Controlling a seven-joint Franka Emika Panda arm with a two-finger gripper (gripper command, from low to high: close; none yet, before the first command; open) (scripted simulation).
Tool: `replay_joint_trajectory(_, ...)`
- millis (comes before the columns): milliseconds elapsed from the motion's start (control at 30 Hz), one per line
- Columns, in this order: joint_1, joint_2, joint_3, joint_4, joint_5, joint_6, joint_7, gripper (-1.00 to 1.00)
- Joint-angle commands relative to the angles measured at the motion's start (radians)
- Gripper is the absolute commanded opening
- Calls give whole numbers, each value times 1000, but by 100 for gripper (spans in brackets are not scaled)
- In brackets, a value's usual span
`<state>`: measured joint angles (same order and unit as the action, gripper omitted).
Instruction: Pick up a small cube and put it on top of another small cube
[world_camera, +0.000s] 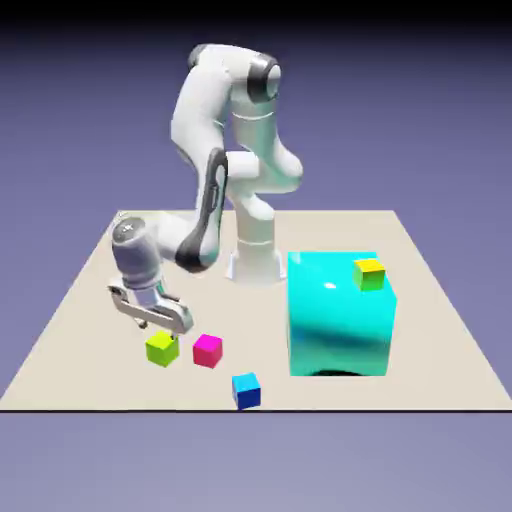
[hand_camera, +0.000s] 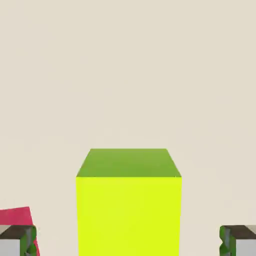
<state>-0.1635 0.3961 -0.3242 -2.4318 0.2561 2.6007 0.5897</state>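
1. You are looking at the lime-green cube, sitting on the beige table toward the exterior view's left, near the front edge. In the hand view it is filling the lower middle of the picture, its bright top face facing up.

2. Your gripper is hovering right over that cube, and its fingers are standing spread — one at each bottom corner of the hand view, with bare table showing between each tip and the cube's sides. Nothing is being pinched.

3. The magenta cube is resting just beside the lime-green one, on the exterior view's right of it; a red-pink corner of it is peeking in behind the left fingertip in the hand view.

4. The blue cube is lying farther on, close to the table's front edge, apart from the other two.

5. The big cyan block is standing toward the exterior view's right, and a small yellow-and-green cube is perching on its top near the front right corner.

6. The white arm is arching down from its base — behind the cyan block's left side — to the gripper.
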Motion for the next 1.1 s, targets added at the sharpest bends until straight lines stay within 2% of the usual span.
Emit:
replay_joint_trajectory(0, -12, 29, 16, 0, 20, 27, -14, 0)
replay_joint_trajectory(33, -12, 29, 16, 0, 20, 27, -14, -100)
replay_joint_trajectory(233, 57, -144, -73, 3, -99, -140, 74, -100)
replay_joint_trajectory(667, 26, -96, 398, 287, -217, -343, 442, -100)
replay_joint_trajectory(733, 25, -95, 406, 292, -219, -347, 449, -100)
replay_joint_trajectory(867, 33, 28, 403, 256, -225, -188, 451, -100)
replay_joint_trajectory(900, 33, 28, 403, 256, -225, -188, 451, 100)
replay_joint_trajectory(1067, 25, -95, 406, 292, -219, -347, 449, 100)
